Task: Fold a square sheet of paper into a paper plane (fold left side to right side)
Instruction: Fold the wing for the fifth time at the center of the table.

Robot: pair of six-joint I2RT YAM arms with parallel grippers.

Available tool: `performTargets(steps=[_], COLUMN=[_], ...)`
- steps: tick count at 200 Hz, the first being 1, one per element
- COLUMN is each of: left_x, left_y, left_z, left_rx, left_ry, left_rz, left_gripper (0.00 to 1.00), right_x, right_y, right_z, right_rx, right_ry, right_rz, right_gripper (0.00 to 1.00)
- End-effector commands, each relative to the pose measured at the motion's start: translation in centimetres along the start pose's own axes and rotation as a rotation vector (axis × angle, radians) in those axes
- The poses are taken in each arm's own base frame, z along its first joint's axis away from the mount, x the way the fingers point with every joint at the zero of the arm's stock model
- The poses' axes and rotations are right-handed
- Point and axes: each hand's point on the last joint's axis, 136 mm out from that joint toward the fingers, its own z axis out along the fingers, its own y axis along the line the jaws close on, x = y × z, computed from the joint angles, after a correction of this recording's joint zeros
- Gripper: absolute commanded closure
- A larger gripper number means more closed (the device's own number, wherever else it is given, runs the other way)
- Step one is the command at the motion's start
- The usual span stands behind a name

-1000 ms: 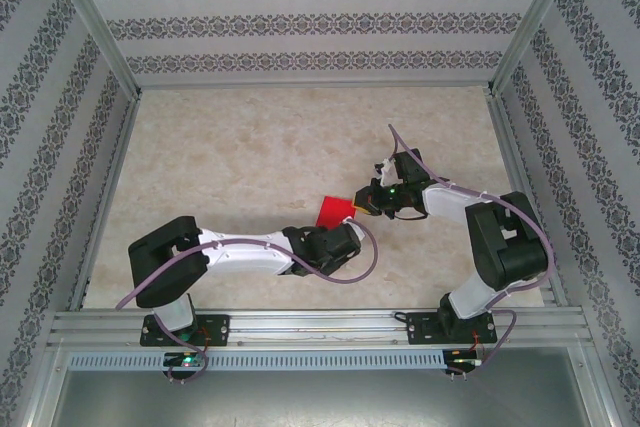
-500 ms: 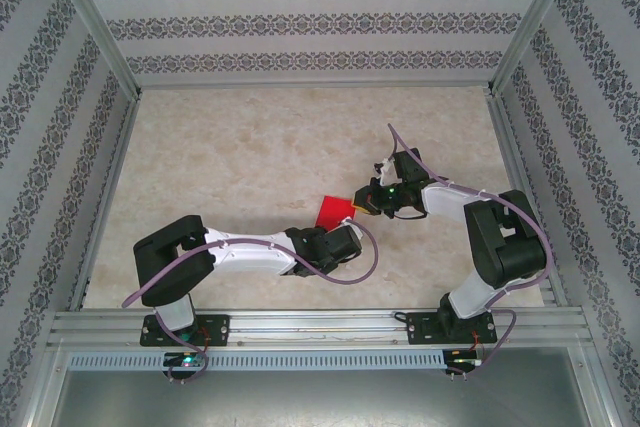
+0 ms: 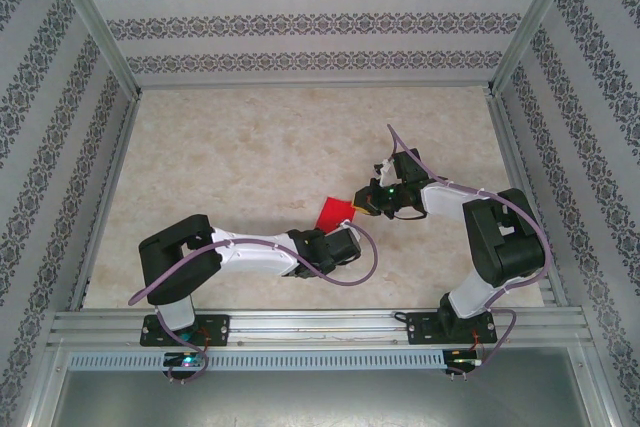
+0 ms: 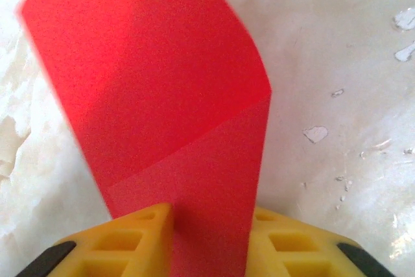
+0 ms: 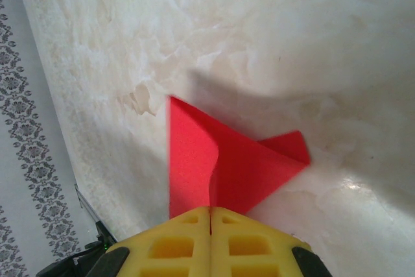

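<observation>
The square sheet of paper point(image 3: 335, 213) is bright red, partly folded and creased, and sits just off the table's middle, between my two grippers. My right gripper point(image 3: 362, 204) comes at it from the right. In the right wrist view its yellow fingers point(image 5: 188, 238) meet on a raised fold of the paper point(image 5: 240, 167), so the right gripper point(image 5: 210, 215) is shut on it. My left gripper point(image 3: 345, 231) reaches in from the near side. There its jaws stand a little apart, with a strip of the paper point(image 4: 162, 82) running through the left gripper point(image 4: 211, 238) from finger to finger.
The marble-patterned table top point(image 3: 250, 157) lies inside a metal frame, with patterned walls on three sides. Small white chips point(image 4: 316, 133) mark the surface to the right of the paper. Both arm bases stand on the near rail point(image 3: 320, 327).
My left gripper's jaws have drawn closer together round the paper, and the left arm has shifted slightly. The right gripper keeps its hold and has hardly moved.
</observation>
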Motion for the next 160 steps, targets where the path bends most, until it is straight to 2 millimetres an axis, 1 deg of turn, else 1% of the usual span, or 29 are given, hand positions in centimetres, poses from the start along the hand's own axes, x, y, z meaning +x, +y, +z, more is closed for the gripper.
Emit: performTargets(steps=[1,26,45,74,100,121,141,160], left_x=[0.9,0.8,0.7,0.5,0.0,-0.6,-1.2,-1.6], left_y=[-0.1,-0.3,-0.7,-1.2,-1.6,-1.9,-2.4,-2.7], left_z=[0.0,-0.1,-0.1,-0.2,-0.6,-1.0,-1.4,-1.8], left_rx=[-0.018,-0.002,0.018,0.047,0.086,0.137,0.202,0.269], left_ry=[0.024,0.020,0.022,0.033,0.027,0.026,0.031,0.043], left_rz=[0.022,0.017,0.017,0.017,0.008,-0.010,-0.030,-0.054], left_gripper=[0.74,0.80,0.83,0.88,0.91,0.92,0.95,0.96], right_x=[-0.6,-0.7,-0.7,-0.8,-0.9,-1.0,-0.6,-0.1], right_y=[-0.1,-0.7,-1.4,-2.7,-3.6,-4.6,-5.4,-5.8], right_z=[0.0,-0.1,-0.3,-1.5,-3.4,-5.4,-7.2,-8.6], right_rx=[0.008,0.031,0.066,0.120,0.171,0.229,0.279,0.304], right_ry=[-0.007,-0.014,-0.023,-0.064,-0.121,-0.177,-0.222,-0.259], right_rz=[0.002,0.006,0.011,0.020,0.017,0.015,0.011,-0.005], right_gripper=[0.99,0.98,0.95,0.84,0.71,0.64,0.58,0.56])
